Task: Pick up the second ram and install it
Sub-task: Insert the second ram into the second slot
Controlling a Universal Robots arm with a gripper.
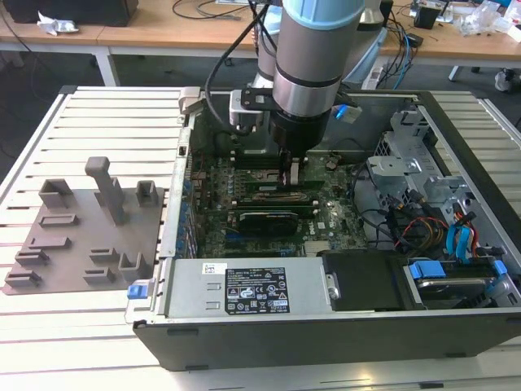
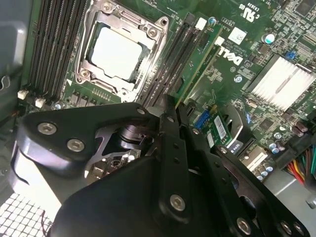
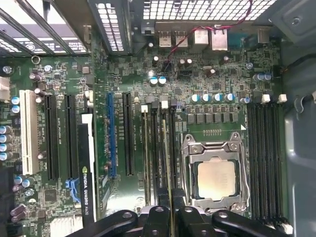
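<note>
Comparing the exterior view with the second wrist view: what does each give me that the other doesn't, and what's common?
Exterior view: the grey fixture tray on the slatted table, the power supply and the drive cables. Second wrist view: the CPU socket, and the second ram pinched in the gripper beside the memory slots. Both: the gripper over the motherboard.

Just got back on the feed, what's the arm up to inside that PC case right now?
The arm's black pincer is down inside the open computer case, shut on the thin green ram stick. The stick is held on edge above the long black memory slots beside the square metal-framed CPU socket. It is not seated yet.
</note>
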